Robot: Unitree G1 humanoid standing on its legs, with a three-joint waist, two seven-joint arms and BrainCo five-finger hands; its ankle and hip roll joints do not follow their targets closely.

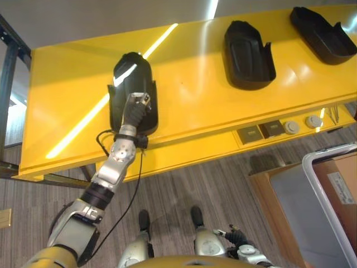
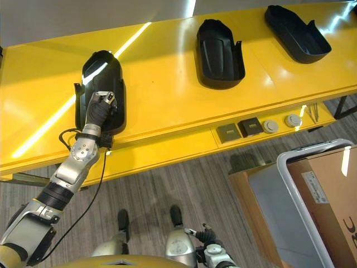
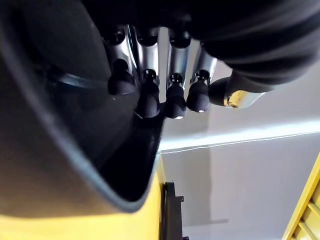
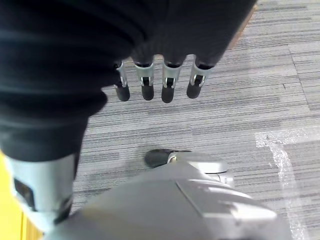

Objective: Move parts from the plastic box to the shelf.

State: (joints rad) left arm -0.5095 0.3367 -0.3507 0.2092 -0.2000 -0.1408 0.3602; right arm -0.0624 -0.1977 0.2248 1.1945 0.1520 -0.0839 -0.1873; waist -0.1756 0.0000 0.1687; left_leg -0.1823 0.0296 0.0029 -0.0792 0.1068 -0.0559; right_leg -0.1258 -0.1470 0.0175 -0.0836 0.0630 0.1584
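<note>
– Where is your left hand (image 2: pixel 99 109)?
– On the black part (image 2: pixel 100 92) at the left of the yellow shelf (image 2: pixel 167 84), fingers (image 3: pixel 172 95) bent over its edge. Two more black parts (image 2: pixel 220 54) lie farther right.
– Your right hand (image 4: pixel 160 85)?
– Hanging loose over the floor (image 4: pixel 280 90). The plastic box (image 2: pixel 304 195) is low on my right.

Three black parts are set along the yellow shelf (image 1: pixel 195 95). The left hand (image 1: pixel 135 109) is laid in the leftmost part (image 1: pixel 131 89); a plastic box (image 1: pixel 329 195) is seen at lower right.
</note>
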